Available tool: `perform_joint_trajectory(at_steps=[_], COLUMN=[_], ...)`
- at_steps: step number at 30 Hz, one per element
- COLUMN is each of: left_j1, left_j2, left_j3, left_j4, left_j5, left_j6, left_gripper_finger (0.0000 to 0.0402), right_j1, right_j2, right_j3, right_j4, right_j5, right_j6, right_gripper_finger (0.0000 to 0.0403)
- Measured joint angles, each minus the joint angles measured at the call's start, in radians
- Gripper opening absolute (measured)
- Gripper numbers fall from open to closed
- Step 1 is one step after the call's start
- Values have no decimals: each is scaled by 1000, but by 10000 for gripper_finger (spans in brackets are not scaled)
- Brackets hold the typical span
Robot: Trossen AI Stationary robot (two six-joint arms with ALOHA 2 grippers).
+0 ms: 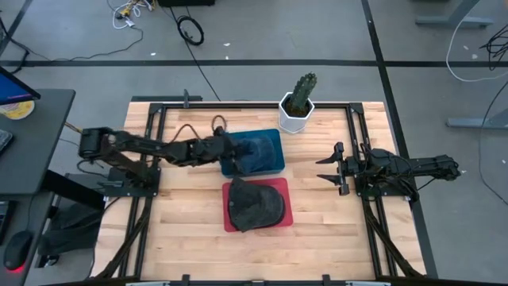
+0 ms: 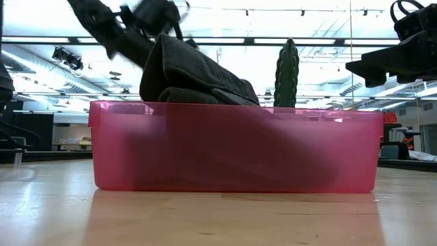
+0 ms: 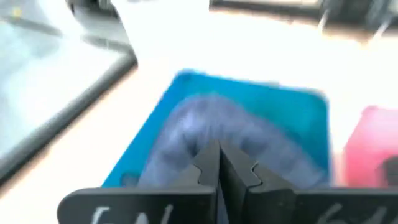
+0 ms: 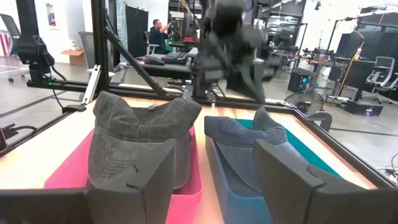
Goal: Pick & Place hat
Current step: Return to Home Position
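Observation:
A blue-grey hat [image 1: 258,149] lies in a blue bin [image 1: 278,137] at the table's middle. A darker grey hat [image 1: 255,205] sits in the pink bin [image 1: 284,187] just nearer, and its crown [image 2: 191,75] rises above the rim. My left gripper [image 1: 228,151] reaches in from the left, shut, over the blue bin's left part. In the left wrist view its joined fingertips [image 3: 219,163] stand right over the blue hat [image 3: 211,124]. My right gripper [image 1: 328,168] hovers open to the right of both bins and holds nothing. My left gripper points slanting down over the blue-grey hat [image 4: 249,140] with its fingers shut. I cannot tell whether the tips touch the cloth or hold any of it. The hat lies in the blue bin [image 4: 311,149], with one part standing up in a peak [image 4: 267,117].
A cactus [image 1: 299,99] in a white pot [image 1: 295,117] stands at the far edge, just behind the blue bin's right corner. Black frame rails run along the table's left, right and far sides. Bare wood lies on the near side and on both sides of the pink bin [image 2: 232,147].

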Motion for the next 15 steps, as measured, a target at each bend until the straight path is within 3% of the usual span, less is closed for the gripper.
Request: perform_joint_trajectory(at_steps=[6, 15], left_j1=[-31, -55], left_j2=[-159, -213], left_j3=[1, 2], left_j4=[12, 56], left_j5=[-5, 3], left_j6=[-36, -187], left_gripper_finger=[23, 21], right_j1=[0, 0], right_j2=[0, 0], right_j3=[0, 0], right_j4=[0, 1], right_j5=[0, 0], right_j6=[0, 0], right_gripper_finger=[217, 217])
